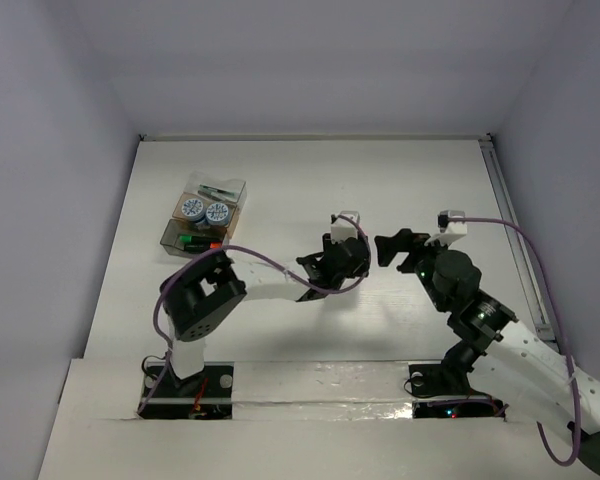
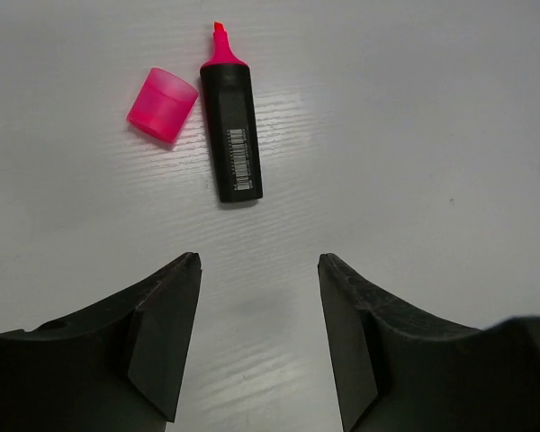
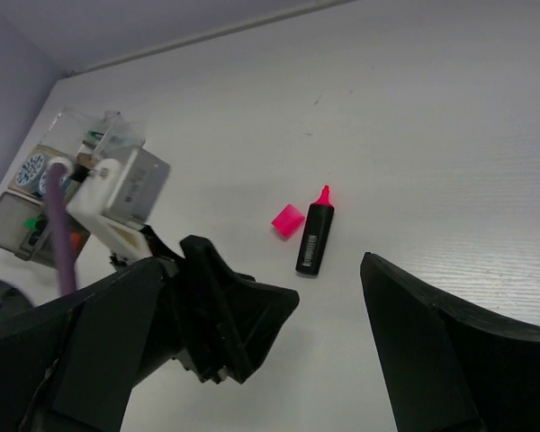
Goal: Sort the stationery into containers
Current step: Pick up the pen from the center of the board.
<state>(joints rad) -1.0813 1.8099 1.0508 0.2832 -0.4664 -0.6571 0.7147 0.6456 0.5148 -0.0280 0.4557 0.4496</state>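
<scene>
One marker (image 2: 231, 121) lies uncapped near the middle of the table (image 1: 430, 190), well apart from every edge. Its body is black and its collar and chisel tip are pink. A white barcode label (image 2: 240, 160) runs along the body, and the small print beside the bars is too fine to read. One pink cap (image 2: 162, 104) lies on its side just beside the marker's tip end; whether the two touch cannot be told. The left gripper (image 2: 259, 270) hovers over the table just short of the marker's butt end, jaws spread and nothing between them. The right gripper (image 3: 263, 264) is also released, with its fingers wide apart and holding nothing. It faces the left one, and the marker and cap lie on the table past it. The boxes (image 1: 202, 215) sit together close to the left edge, somewhat nearer the far-left corner than the near one, and three can be counted from above. The far box holds thin dark pens (image 1: 218, 190) whose number cannot be told. The middle box holds two discs (image 1: 191, 208), side by side, with a blue-and-white print that is too small to read. The near box holds dark markers (image 1: 192, 241), one showing a green end and one an orange end. A purple cable (image 1: 280, 275) loops along the left arm.
</scene>
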